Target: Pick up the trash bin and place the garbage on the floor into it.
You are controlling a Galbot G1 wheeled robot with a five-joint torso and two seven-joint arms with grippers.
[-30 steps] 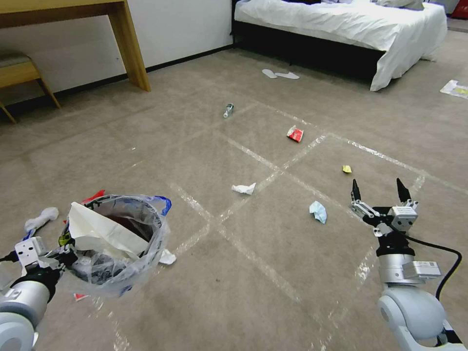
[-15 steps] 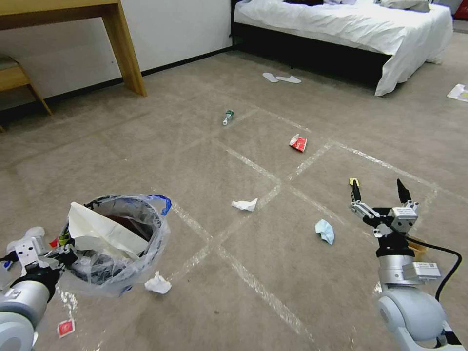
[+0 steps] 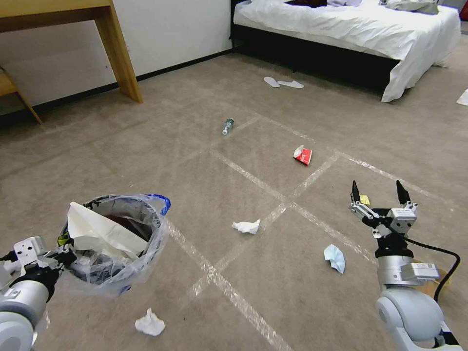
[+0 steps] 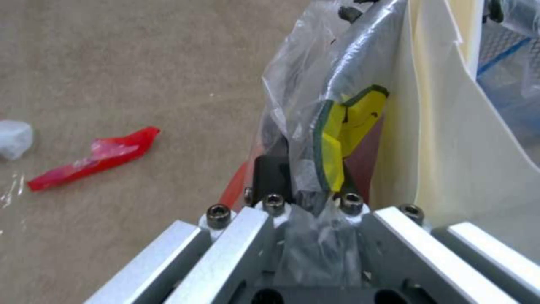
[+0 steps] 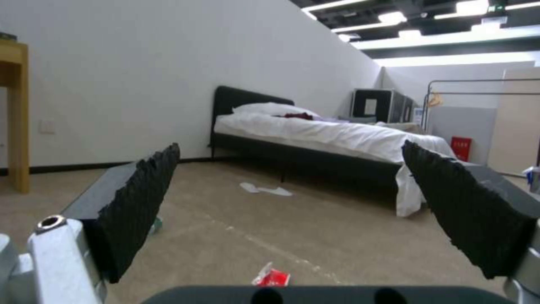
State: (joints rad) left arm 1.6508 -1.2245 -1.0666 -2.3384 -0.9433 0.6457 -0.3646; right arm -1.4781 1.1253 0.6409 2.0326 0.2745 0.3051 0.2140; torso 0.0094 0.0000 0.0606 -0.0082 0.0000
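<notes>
Trash bin (image 3: 114,241), bag-lined, hangs above the floor (image 3: 273,273) at our left | left gripper (image 4: 303,185) clamps its rim | right gripper (image 3: 379,195) spread wide, empty, in the air | crumpled tissue (image 3: 246,226), blue mask (image 3: 335,258), red wrapper (image 3: 303,155), bottle (image 3: 227,126) lie scattered ahead.

My left arm is raised at the lower left, its left gripper (image 4: 306,185) clamped on the rim of the trash bin (image 3: 117,243), holding it off the floor. My right arm extends forward at the lower right, right gripper (image 3: 379,191) pointing ahead, fingers spread wide, holding nothing.
</notes>
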